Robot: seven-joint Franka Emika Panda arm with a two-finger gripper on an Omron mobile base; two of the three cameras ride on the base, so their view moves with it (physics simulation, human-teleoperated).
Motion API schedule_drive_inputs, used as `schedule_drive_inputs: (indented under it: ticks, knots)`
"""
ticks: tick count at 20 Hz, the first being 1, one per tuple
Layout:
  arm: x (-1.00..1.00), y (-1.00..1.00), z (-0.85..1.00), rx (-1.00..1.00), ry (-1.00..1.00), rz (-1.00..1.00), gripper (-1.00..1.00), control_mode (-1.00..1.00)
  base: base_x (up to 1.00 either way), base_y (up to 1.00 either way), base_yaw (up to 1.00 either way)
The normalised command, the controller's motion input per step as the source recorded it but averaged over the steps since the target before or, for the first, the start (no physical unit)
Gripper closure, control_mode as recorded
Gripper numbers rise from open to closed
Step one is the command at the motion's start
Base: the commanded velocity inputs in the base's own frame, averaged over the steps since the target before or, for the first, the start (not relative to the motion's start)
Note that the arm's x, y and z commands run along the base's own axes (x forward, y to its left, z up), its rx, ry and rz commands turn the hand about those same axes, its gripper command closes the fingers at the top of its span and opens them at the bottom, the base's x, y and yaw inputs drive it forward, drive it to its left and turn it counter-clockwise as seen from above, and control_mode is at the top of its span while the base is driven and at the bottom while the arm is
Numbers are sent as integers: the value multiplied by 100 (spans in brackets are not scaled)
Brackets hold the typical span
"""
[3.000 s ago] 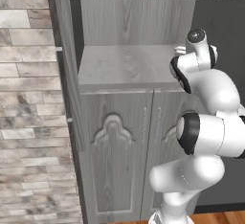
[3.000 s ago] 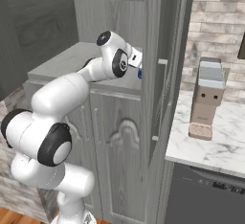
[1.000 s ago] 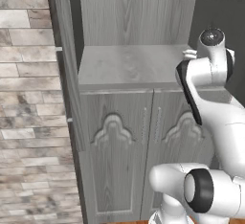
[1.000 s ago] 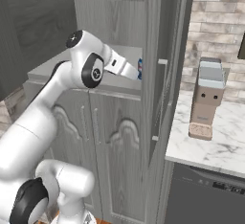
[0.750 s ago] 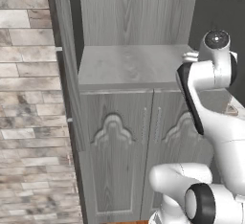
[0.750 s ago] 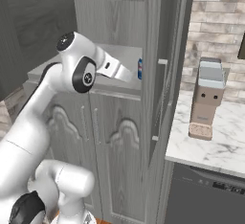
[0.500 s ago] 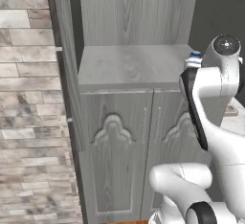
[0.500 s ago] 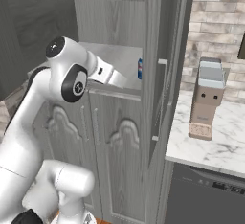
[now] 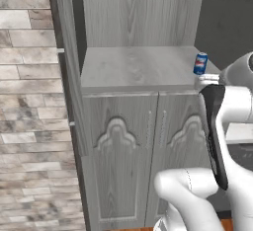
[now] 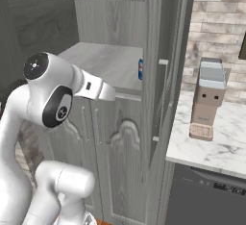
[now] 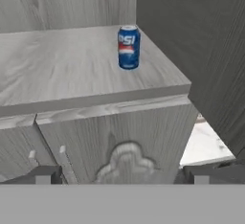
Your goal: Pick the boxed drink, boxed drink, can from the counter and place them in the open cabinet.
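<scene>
One can [image 9: 200,63] now stands upright on the cabinet [image 9: 123,67] shelf near its right edge, free of the claw [image 11: 122,174], which has pulled back from it with its jaws spread wide and empty; that item looks delivered, leaving the cartons to fetch.

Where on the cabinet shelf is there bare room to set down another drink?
The open cabinet shelf is bare from its left wall across to the can, which stands at the right front corner. Only that corner is crowded.

Can [image 11: 128,47] stands upright on open cabinet [image 11: 72,70] shelf.
</scene>
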Motion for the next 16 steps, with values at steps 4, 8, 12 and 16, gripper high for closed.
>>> schedule_drive_inputs:
  ticks: [4, 8, 12, 16]
  knots:
    - [-58, 34, 7, 0, 0, 18, -100, -100, 0, 0, 0]
    - [-45, 34, 13, 0, 0, 16, -100, -100, 0, 0, 0]
    - [-31, 28, 19, 1, 0, 6, -100, -100, 0, 0, 0]
    - [-37, 25, 16, 0, 0, 0, -100, -100, 0, 0, 0]
